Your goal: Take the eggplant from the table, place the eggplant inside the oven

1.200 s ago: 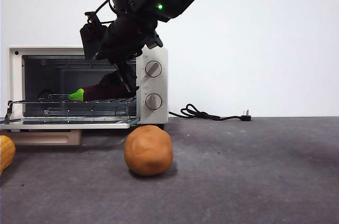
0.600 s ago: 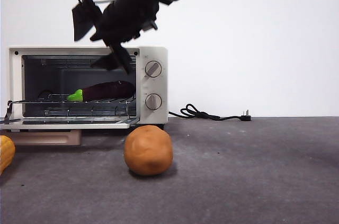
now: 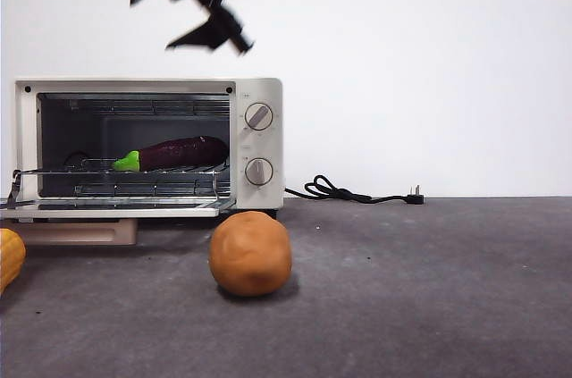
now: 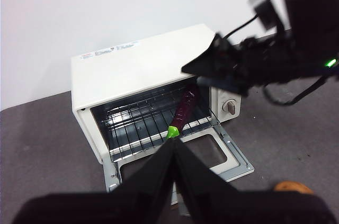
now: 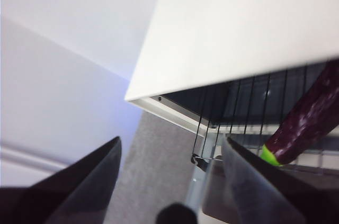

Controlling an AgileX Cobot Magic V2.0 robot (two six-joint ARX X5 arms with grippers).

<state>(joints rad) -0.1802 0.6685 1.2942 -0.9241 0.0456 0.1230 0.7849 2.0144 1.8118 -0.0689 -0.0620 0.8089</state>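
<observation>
right gripper [image 3: 210,25] spread, empty, above the oven [image 3: 147,147] | eggplant [image 3: 170,154] well below it, glossy purple, green cap toward the open door, on the wire rack [image 3: 125,172] | left gripper [image 4: 174,152] closed, high off the table [image 3: 402,289] | matte brown ball [image 3: 250,253] before the oven's right corner

Light is even and bright across the front view, the white wall nearly blown out; the brown ball [image 3: 250,253] casts only a soft shadow on the table [image 3: 429,289]. The right gripper [image 3: 207,3] reads as a flat black silhouette — no detail. The oven [image 3: 259,141] cavity stays dim. In the right wrist view everything is soft, the jaws blurred, with a bluish cast — the oven top glares white.
</observation>
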